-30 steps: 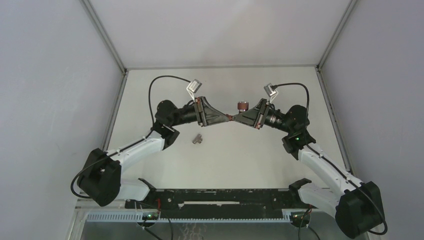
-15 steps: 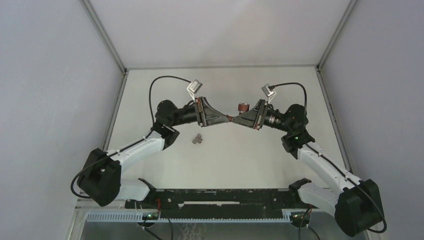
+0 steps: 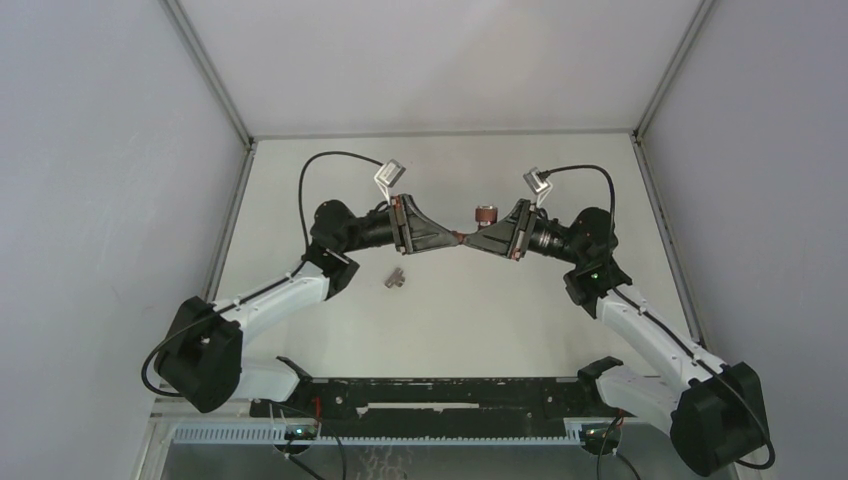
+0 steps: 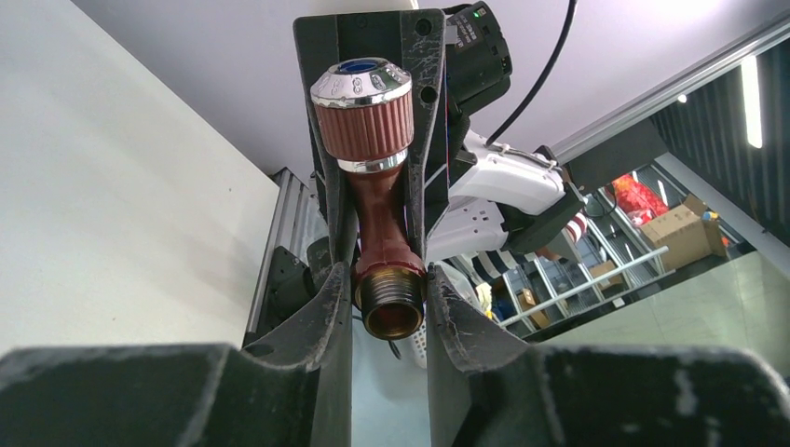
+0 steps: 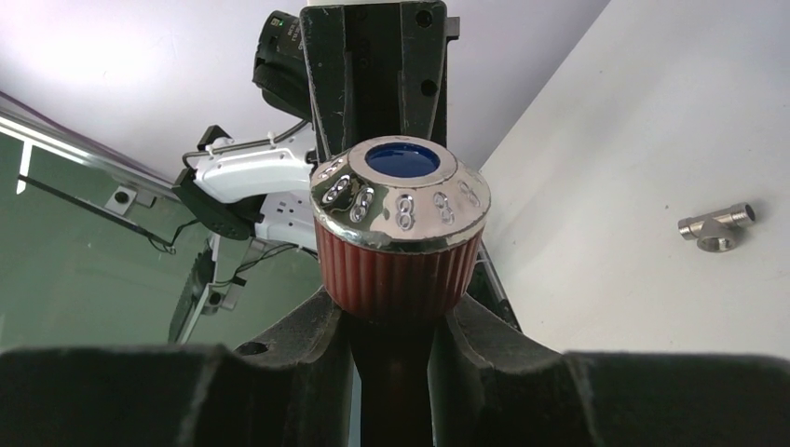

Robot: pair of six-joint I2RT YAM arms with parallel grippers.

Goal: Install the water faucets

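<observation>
Faucet (image 3: 484, 213) held in the air at centre frame in the top view, red knob pointing up-frame, brass threaded end low in the left wrist view. Left end effector (image 4: 389, 307) clamped on the threaded end. Right end effector (image 5: 396, 326) looks closed on the neck just under the knob (contact partly hidden by the knob). Metal tee fitting (image 3: 395, 279) lies loose on the tabletop (image 3: 480, 330), lower left of the meeting point, well apart. Step looks like a two-arm regrip or knob turn. Next probably needs one end effector to let go and free the thread, then line it up with the fitting
</observation>
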